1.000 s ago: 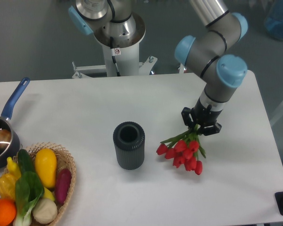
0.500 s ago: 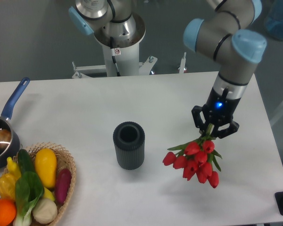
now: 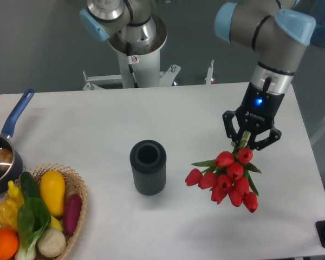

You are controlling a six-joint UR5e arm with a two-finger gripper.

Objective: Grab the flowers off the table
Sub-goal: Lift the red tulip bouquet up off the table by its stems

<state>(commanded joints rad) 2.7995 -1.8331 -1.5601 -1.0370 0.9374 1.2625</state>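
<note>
- The gripper (image 3: 249, 138) now sits higher in the view than a second ago, its fingers pinched on the stems of the flowers (image 3: 228, 178).
- The red tulips hang just below it, blooms downward, apparently off the table (image 3: 97, 119).
- Left of it stands a dark ribbed vase (image 3: 148, 167); far left, a vegetable basket (image 3: 76, 200) and a blue-handled saucepan (image 3: 5, 151).
</note>
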